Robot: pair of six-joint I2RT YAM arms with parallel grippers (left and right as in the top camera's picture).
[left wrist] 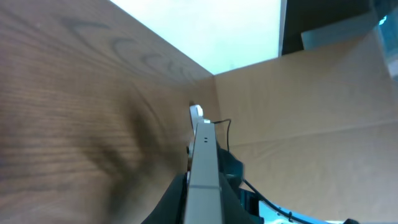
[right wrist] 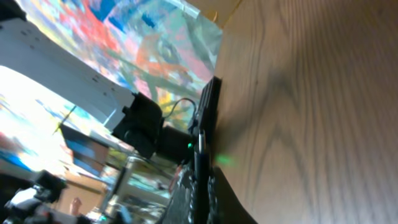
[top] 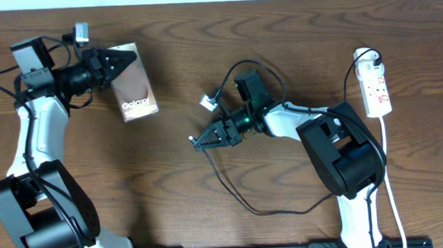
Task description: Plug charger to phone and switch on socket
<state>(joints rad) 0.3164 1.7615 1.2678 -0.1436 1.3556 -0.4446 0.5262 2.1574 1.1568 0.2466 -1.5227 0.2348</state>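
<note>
The phone, bronze-brown with white "Galaxy" lettering, is at the far left. My left gripper is shut on its upper edge. In the left wrist view the phone shows edge-on as a grey strip between the jaws. My right gripper at mid-table is shut on the charger's connector end, the tip pointing left, well apart from the phone. The thin black cable loops toward the front. In the right wrist view the black connector sticks out of the jaws. The white socket lies at the far right with a black plug at its top.
The socket's white cord runs down the right side to the front edge. The right arm's base stands left of it. The left arm's base fills the front left. A small white camera sits near the right wrist's cabling.
</note>
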